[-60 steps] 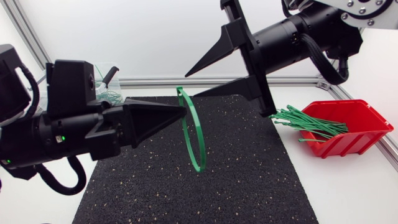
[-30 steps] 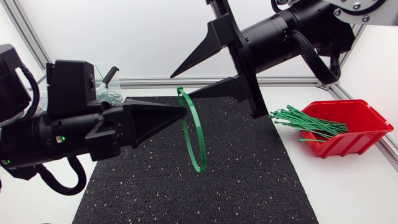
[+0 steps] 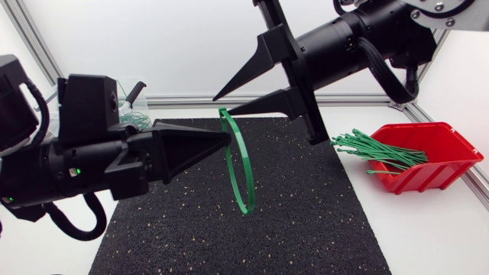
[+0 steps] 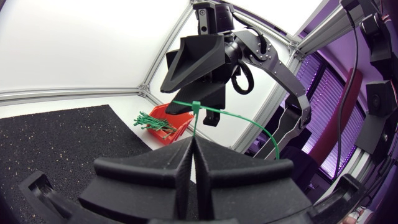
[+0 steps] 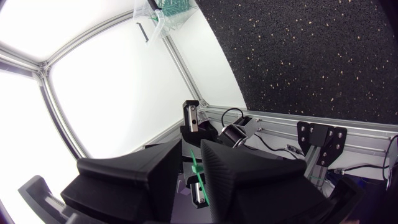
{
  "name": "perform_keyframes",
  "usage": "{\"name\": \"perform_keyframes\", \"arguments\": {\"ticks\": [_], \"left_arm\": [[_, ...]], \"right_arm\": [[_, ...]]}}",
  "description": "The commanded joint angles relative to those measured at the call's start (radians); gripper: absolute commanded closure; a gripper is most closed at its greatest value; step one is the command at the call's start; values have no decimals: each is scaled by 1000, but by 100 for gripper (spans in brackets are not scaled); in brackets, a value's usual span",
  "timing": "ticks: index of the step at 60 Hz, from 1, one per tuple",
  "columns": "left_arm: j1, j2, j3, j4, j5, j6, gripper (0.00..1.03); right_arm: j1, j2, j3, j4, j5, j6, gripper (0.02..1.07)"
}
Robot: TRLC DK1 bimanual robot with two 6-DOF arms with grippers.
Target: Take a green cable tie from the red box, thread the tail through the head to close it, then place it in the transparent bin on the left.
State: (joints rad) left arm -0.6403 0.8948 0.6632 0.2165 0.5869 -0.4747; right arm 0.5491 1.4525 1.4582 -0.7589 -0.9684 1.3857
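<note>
Left tool (image 3: 227,139): pinched shut on the green cable tie (image 3: 243,164), with the fingers pressed flat together in the left wrist view; over the last second it has held still
Green cable tie: closed into a loop that hangs upright in the air from the left tool's tips, above the black mat (image 3: 306,221); its head stands just past those tips in the left wrist view; the loop's shape is the same as a second ago, so the threading looks finished
Right tool (image 3: 221,107): fingers partly closed, with the tie showing between them in the right wrist view; a second ago the arm sat a touch lower and further to its own side, then it edged up and across in the first half second and has barely moved since; its tips are now near the top of the loop, and I cannot tell whether they touch it
Red box (image 3: 451,160): on the right of the bench, with spare ties (image 3: 378,149) poking out of its open front, unchanged
Transparent bin (image 3: 136,113): at the far left, partly behind the left arm, with green ties already inside, well apart from the loop
Meaning: the tie now rests with the left tool alone, and the right tool seems about to grip the tail by the head and pull it, before the carry to the bin and the drop
</note>
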Motion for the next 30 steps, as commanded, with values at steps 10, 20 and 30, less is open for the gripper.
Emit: {"name": "perform_keyframes", "arguments": {"ticks": [10, 20, 30], "left_arm": [[-2, 4, 33, 3, -1, -19, 100], [-4, 6, 36, 3, -1, -19, 100], [-4, 6, 39, 3, -1, -22, 100]], "right_arm": [[6, -32, 14, -3, 7, -13, 83], [18, -35, 8, -8, 5, -13, 85], [28, -35, -1, -8, 5, -14, 86]]}}
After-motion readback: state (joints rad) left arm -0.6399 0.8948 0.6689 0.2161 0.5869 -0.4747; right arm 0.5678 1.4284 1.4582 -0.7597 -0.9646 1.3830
